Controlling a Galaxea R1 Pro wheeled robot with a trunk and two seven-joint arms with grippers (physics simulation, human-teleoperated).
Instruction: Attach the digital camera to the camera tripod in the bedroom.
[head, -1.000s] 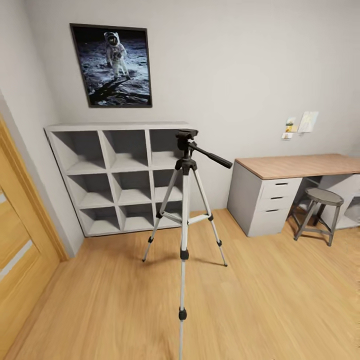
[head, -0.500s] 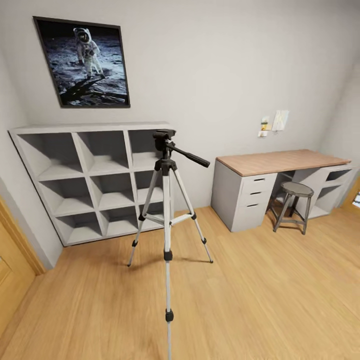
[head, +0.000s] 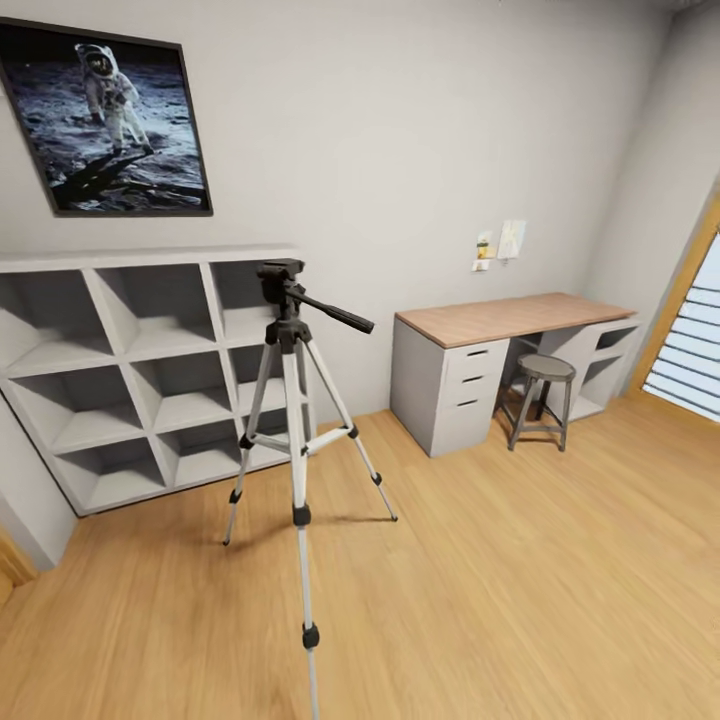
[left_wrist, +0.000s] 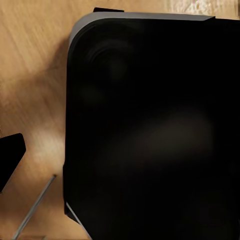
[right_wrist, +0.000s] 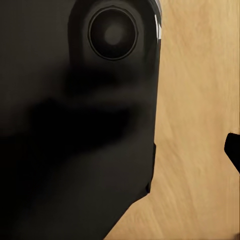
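The head camera is turning right since the earlier frame, so a slatted window is coming into sight. The camera tripod (head: 296, 430) is standing on the wood plank floor (head: 520, 580), its thin silver front leg running off the bottom edge. Behind it are sitting a white cube shelf (head: 130, 370), an astronaut poster (head: 105, 120), a desk (head: 500, 360) and a stool (head: 540, 400). Both wrist views are looking at a dark rounded robot body; I cannot tell the fingers' state.

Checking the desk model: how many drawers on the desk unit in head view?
3, stacked on the front of the desk pedestal, left of the stool: top drawer, middle, bottom. The open cubbies at the desk's far end show no drawers; parts behind the stool are hidden.
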